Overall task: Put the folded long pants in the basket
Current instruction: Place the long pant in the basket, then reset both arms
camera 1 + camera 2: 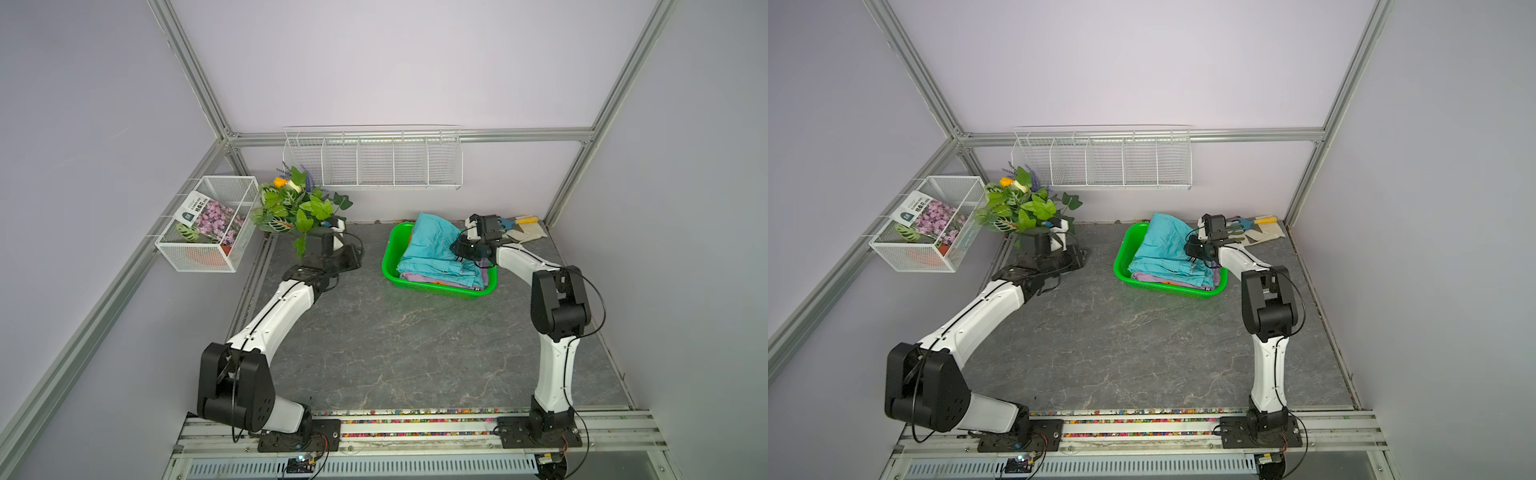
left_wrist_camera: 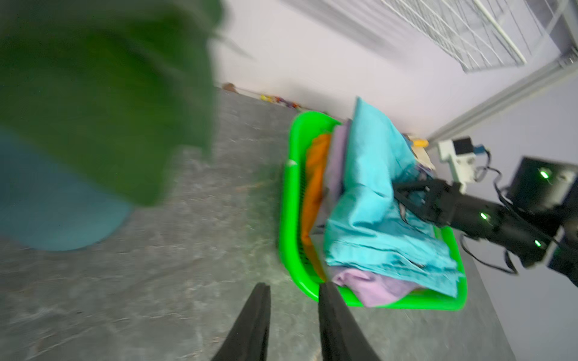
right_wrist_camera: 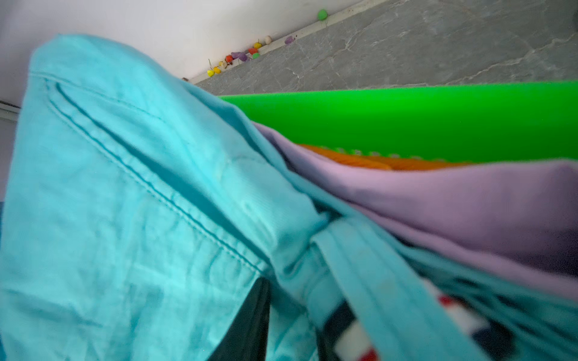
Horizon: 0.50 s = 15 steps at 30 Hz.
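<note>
I am watching the green basket [image 1: 388,258] sitting toward the back of the grey table [image 1: 395,357], on the right arm's side. All three pairs are lying stacked in it. The teal pants [image 1: 428,249] are lying on top, their long axis running from the back wall toward the arms' rail and slanting a little toward the right arm at the near end. Their far end is poking up over the basket's back rim, and the layered loose edges are pointing at the near rim. The lilac pants [image 1: 417,277] are showing beneath them along the same line. The orange pants [image 2: 316,178] are lying lowest, against the basket's wall.

The right gripper [image 1: 459,249] is reaching in from the basket's right side. Its fingers are part open among the teal cloth by the striped trim. In its wrist view the cloth is wrapping over one dark finger [image 3: 251,318]. The left gripper [image 2: 292,286] is hovering well apart from the basket, beside the leafy plant [image 1: 293,208]. Its fingers are spreading a little and holding nothing.
</note>
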Motion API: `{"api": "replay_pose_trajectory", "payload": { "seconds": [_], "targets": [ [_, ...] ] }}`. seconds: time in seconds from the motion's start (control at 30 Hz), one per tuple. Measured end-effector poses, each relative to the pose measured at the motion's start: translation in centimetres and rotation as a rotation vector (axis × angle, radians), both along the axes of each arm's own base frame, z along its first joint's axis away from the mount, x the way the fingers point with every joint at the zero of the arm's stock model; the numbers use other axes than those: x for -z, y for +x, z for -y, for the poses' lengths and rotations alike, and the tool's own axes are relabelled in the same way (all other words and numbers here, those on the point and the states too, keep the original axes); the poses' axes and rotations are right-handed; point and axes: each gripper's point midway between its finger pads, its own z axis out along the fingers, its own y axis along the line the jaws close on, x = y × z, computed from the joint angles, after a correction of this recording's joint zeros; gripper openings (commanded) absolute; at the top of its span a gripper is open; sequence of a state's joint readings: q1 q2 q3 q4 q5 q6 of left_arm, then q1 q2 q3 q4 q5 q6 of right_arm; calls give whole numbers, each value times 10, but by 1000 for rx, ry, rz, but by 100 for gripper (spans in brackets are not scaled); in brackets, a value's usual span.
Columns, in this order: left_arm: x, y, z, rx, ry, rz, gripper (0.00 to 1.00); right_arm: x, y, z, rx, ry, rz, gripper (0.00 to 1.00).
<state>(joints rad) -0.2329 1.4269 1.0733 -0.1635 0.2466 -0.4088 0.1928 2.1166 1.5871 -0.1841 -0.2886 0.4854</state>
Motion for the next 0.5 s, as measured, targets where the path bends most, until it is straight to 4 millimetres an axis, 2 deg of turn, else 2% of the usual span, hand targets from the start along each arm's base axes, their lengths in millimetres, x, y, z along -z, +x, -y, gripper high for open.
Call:
{"api": "replay_pose_trajectory", "payload": {
  "seconds": [0.07, 0.13, 0.23, 0.3, 0.37, 0.47, 0.5],
  "targets": [
    [10, 1, -29, -69, 14, 10, 31, -5, -1, 1, -1, -3, 8, 31],
    [23, -3, -47, -106, 58, 30, 32, -13, -3, 2, -4, -11, 19, 32],
    [39, -12, -61, -127, 155, 86, 35, -38, -10, 4, -15, -20, 52, 35],
    [47, -14, -69, -141, 218, 123, 35, -66, -15, 7, -20, -17, 106, 38],
    [54, -13, -78, -151, 273, 144, 35, -103, -20, 15, -12, -12, 179, 38],
    [61, -4, -98, -188, 295, 150, 35, -152, -30, 41, 33, -11, 279, 42],
    [63, -1, -108, -210, 289, 152, 35, -163, -33, 54, 60, -20, 306, 48]
  ]
}}
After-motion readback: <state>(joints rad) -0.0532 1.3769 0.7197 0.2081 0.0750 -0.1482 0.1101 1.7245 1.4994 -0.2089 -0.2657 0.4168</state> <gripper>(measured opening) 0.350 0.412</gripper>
